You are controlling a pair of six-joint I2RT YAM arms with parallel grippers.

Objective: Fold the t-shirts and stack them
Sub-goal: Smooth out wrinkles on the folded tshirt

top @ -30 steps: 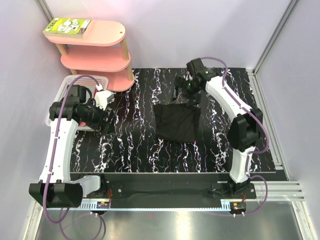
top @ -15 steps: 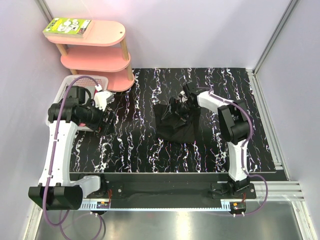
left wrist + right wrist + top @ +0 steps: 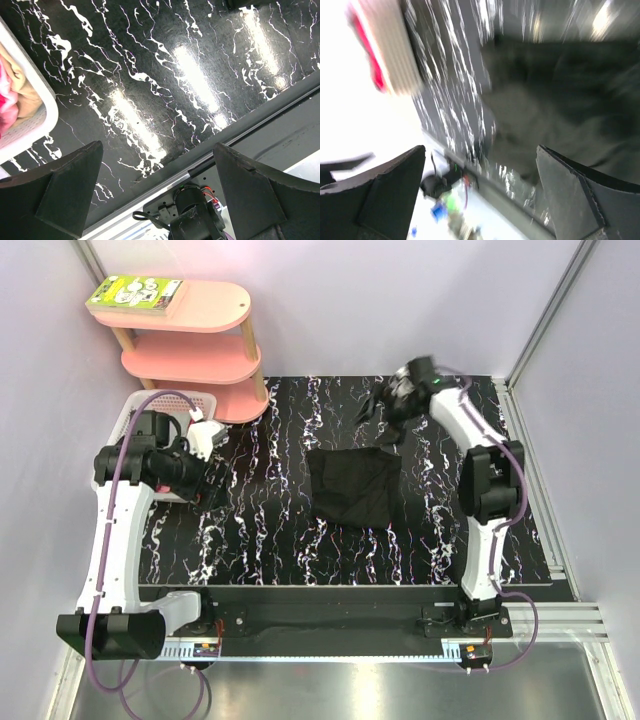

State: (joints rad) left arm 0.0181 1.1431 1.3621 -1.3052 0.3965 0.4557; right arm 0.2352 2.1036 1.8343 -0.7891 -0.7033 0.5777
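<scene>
While I watched the overhead view, the left claw (image 3: 212, 485) hung above the desk (image 3: 270, 540) just beside the white basket (image 3: 118, 430), its jaws spread wide and holding nothing. The right claw (image 3: 380, 418) stood over the far part of the desk, jaws likewise wide apart and empty, just beyond the far right corner of the black t-shirt (image 3: 350, 488). That shirt lay roughly folded near the middle of the desk, well apart from the left claw.

Through the left wrist camera, both fingers (image 3: 60, 192) stood at the edges of the picture with bare marbled desk between them, touching nothing. A corner of the basket showed at the left with pink cloth (image 3: 6, 112) inside it, off to the side of the claw rather than between its jaws.

The right wrist picture was badly blurred. I could still make out its two fingers far apart with nothing gripped, the black t-shirt spread beyond them across the right half of the picture, and the basket far off at the upper left.
</scene>
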